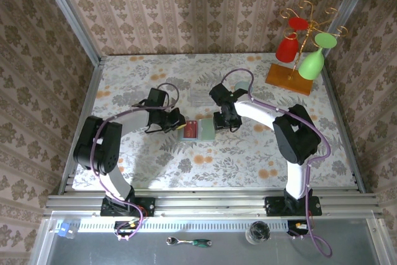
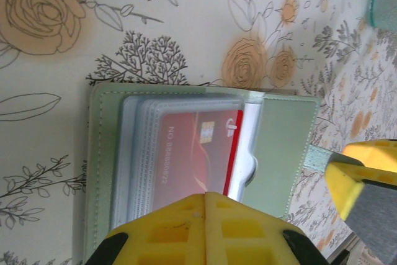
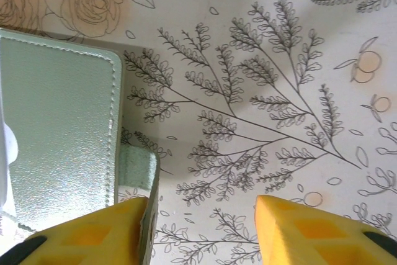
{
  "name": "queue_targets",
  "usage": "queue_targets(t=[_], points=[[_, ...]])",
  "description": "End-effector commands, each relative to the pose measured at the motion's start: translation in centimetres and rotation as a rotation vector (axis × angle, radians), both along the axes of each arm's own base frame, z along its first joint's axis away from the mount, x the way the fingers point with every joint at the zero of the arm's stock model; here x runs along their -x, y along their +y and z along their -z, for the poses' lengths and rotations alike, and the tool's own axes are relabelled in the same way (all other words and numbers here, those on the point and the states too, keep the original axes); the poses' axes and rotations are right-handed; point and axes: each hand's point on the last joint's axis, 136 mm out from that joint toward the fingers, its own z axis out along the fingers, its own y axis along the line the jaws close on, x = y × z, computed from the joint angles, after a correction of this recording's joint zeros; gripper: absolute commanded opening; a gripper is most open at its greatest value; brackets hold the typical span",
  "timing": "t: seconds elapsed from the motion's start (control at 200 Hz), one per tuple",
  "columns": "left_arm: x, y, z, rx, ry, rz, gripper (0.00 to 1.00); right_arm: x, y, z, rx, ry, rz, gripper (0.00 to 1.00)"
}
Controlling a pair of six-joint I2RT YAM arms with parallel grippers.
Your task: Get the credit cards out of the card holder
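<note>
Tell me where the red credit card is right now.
The red credit card sits in a clear sleeve of the open card holder, at table centre in the top view, between the left gripper and right gripper.

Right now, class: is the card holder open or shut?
Open. The card holder lies spread flat, clear sleeves exposed, a red card tucked in the top one.

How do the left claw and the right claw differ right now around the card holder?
The left claw is shut, fingers pressed together; the right claw is open, with table showing between its fingers. The left claw sits at the sleeve side of the card holder, by the red card; the right claw at its plain flap, beside the tab. Both have yellow fingers.
</note>
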Motion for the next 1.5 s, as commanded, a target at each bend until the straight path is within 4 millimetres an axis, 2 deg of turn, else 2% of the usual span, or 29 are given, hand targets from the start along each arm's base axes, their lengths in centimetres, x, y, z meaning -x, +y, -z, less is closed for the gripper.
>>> queue_targets(t=[0.0, 0.29, 0.585, 0.735, 0.975, 1.105, 1.305, 1.495], points=[[0.3, -0.2, 0.6, -0.013, 0.018, 0.034, 0.07, -0.5, -1.2, -1.4, 0.063, -0.038, 0.004, 0.50], [1.0, 0.8, 2.8, -0.071, 0.070, 0.032, 0.07, -0.9, -2.4, 0.9, 0.141, -0.011, -0.001, 0.54], [1.1, 1.1, 3.3, -0.072, 0.086, 0.026, 0.07, 0.0, -3.9, 4.2, 0.205, 0.060, -0.004, 0.60], [1.2, 1.3, 3.4, -0.077, 0.089, 0.022, 0.07, 0.3, -4.7, 4.9, 0.227, 0.079, 0.003, 0.60], [1.1, 1.4, 3.4, -0.062, 0.093, 0.015, 0.07, 0.2, -5.4, 4.7, 0.229, 0.083, 0.018, 0.53], [1.0, 1.4, 3.4, -0.061, 0.091, 0.013, 0.07, 0.1, -5.1, 4.5, 0.211, 0.083, 0.017, 0.54], [0.9, 1.2, 2.8, -0.044, 0.080, 0.010, 0.07, -0.2, -4.0, 2.6, 0.142, 0.058, 0.020, 0.55], [-0.1, -0.1, 0.8, 0.046, 0.037, 0.004, 0.08, -0.5, -2.3, 0.5, 0.042, 0.035, 0.034, 0.56]])
